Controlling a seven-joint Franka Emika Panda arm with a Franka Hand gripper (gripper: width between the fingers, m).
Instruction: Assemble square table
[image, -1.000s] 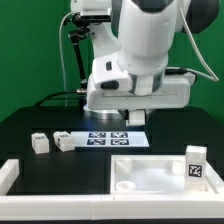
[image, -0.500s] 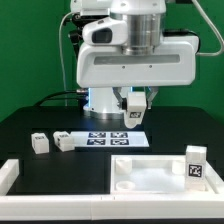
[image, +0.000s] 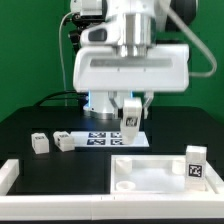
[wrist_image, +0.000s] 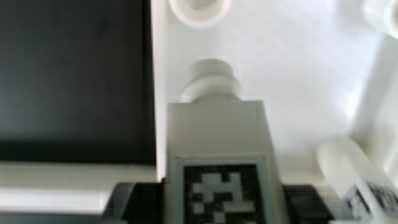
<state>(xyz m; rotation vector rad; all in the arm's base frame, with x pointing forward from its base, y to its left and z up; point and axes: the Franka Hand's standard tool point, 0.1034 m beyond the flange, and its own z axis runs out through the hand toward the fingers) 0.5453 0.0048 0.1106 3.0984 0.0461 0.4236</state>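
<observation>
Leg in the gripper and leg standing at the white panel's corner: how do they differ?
The held leg is clamped in the gripper; the standing leg is free, upright at the panel's end on the exterior view's right. The held leg shows a round peg in the wrist view; the standing leg shows none. Both are white blocks with black-and-white tags.

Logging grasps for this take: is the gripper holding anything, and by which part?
Yes: the gripper holds a white table leg by its tagged block end, peg end free.

The arm (image: 130, 62) points down from above at a slight tilt, its gripper (image: 131, 104) clamped on an upright white leg (image: 130, 120).
</observation>
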